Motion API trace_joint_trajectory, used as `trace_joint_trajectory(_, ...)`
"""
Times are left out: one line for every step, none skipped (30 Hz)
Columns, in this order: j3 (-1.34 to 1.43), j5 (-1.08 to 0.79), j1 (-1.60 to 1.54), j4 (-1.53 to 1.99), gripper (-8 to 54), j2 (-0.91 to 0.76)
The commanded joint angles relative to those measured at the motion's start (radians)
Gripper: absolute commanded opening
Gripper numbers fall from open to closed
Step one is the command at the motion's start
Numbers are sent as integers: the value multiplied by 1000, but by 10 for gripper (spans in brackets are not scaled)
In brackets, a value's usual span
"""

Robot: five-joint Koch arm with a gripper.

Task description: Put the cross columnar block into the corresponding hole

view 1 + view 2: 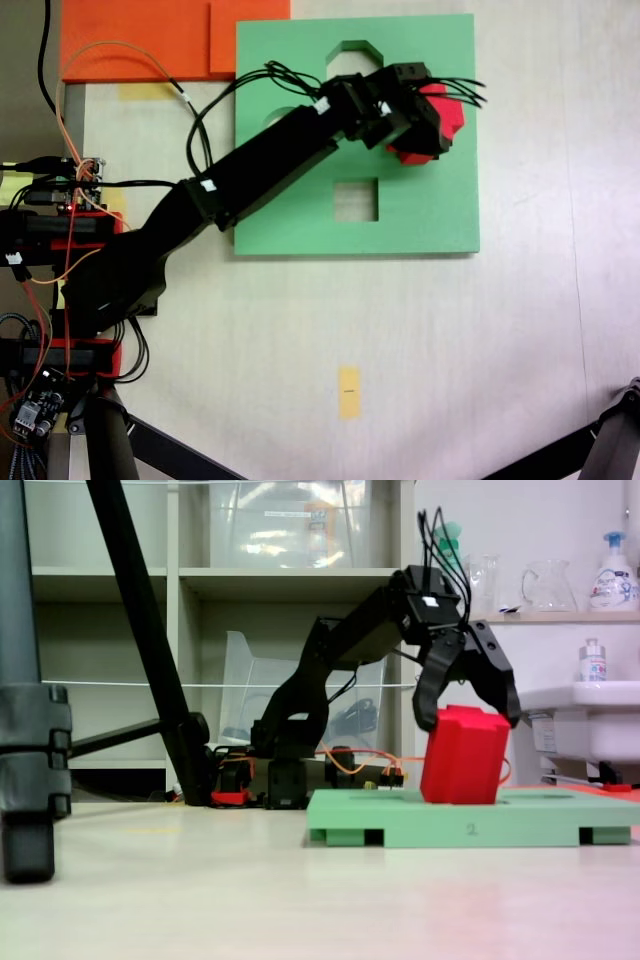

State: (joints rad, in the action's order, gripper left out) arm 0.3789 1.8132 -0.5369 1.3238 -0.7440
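The cross columnar block is bright red and stands on the green foam board, leaning slightly to the right at its top. My gripper straddles the block's top, one black finger against each side, shut on it. In a fixed view from above, the gripper and the red block sit over the right part of the board. The plus-shaped hole is hidden beneath them. Whether the block's foot is in the hole or on the board's surface cannot be told.
The octagonal cutout and the square cutout lie open on the board. Orange foam boards rest at the top left, and a yellow tape mark on the table. Tripod legs and cables surround the arm's base.
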Motion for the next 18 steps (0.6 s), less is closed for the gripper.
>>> trace_joint_trajectory(-23,-5,-28,-32,290,-14)
trace_joint_trajectory(-23,-9,-32,-31,290,-14)
trace_joint_trajectory(-23,-11,-38,-28,289,-14)
trace_joint_trajectory(-23,-21,-44,-28,289,-14)
trace_joint_trajectory(-23,-32,-49,-26,290,-14)
trace_joint_trajectory(-23,-34,-54,-26,289,-15)
trace_joint_trajectory(-23,-35,-57,-25,290,-18)
trace_joint_trajectory(-23,-37,-57,-20,291,-21)
trace_joint_trajectory(-23,-43,-57,-14,291,-26)
trace_joint_trajectory(-23,-58,-57,-11,292,-31)
trace_joint_trajectory(-23,-64,-55,-6,293,-35)
trace_joint_trajectory(-23,-66,-54,0,292,-40)
trace_joint_trajectory(-23,-74,-49,6,292,-43)
trace_joint_trajectory(-23,-86,-48,14,292,-44)
trace_joint_trajectory(-23,-94,-41,21,293,-46)
trace_joint_trajectory(-23,-107,-38,31,293,-46)
trace_joint_trajectory(-23,-115,-32,35,294,-46)
trace_joint_trajectory(-23,-118,-26,37,299,-44)
